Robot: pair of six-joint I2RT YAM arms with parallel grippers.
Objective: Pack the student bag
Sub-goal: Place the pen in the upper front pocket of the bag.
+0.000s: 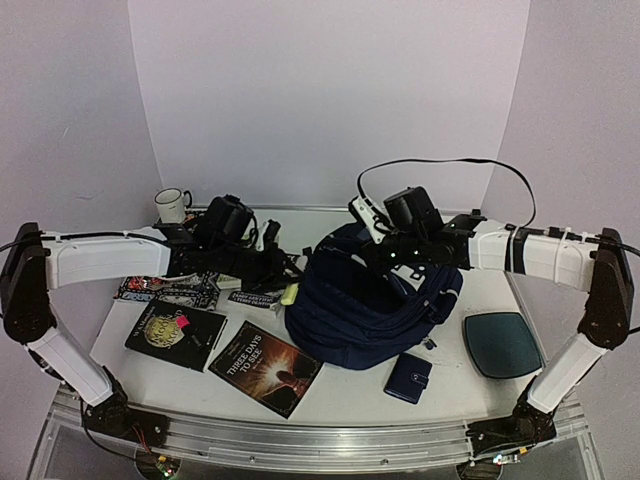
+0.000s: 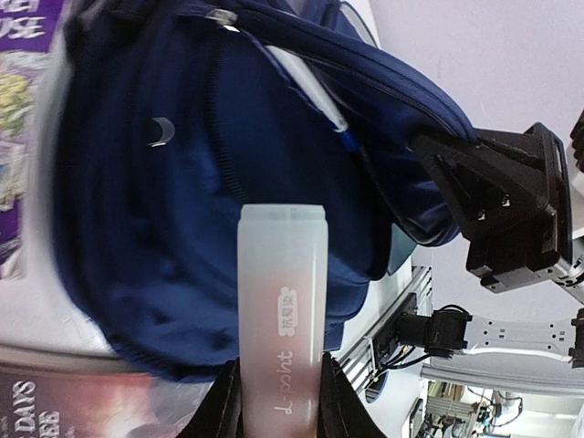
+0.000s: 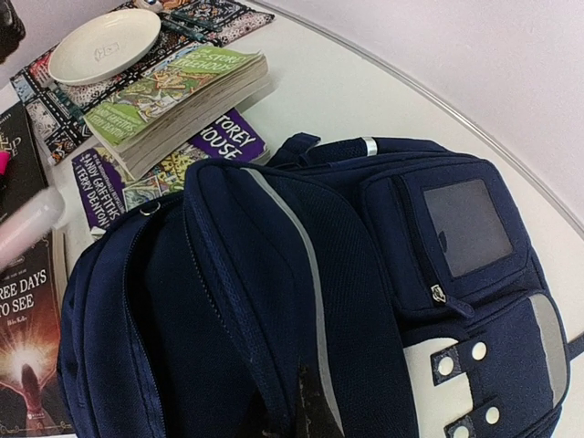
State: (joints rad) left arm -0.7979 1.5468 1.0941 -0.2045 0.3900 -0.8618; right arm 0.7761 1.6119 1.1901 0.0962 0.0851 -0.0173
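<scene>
While right hand (image 3: 297, 420) pinches soft, sagging bag (image 1: 370, 305) at its piped rim, judged best hold, left hand (image 2: 278, 411) clamps a tube (image 2: 281, 292)

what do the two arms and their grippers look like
Both the left arm and right arm have white shells with black joints and bases. The wrists and fingers are black, angular plastic. A thin black cable loops above the right arm, which also carries what look like white zip ties.
</scene>
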